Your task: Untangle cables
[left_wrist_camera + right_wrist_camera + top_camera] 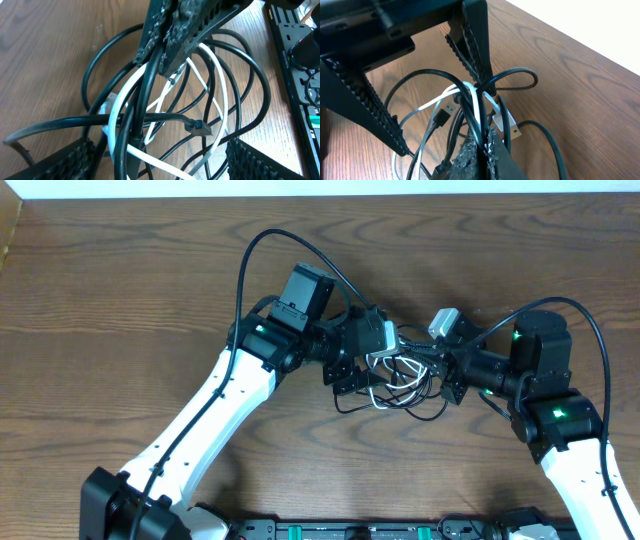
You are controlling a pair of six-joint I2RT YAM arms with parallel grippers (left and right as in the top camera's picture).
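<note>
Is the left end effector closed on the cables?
No, the left end effector stands wide open, with the cables passing loosely through its gap.

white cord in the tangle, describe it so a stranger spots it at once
Above the brown wooden table, between the left gripper and right gripper, hangs a knot of thin black cords. The thin white cord loops through it, the only pale strand.

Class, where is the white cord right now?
In the overhead view the white cord hangs above mid-table within the black cords, between the left gripper and right gripper.
</note>
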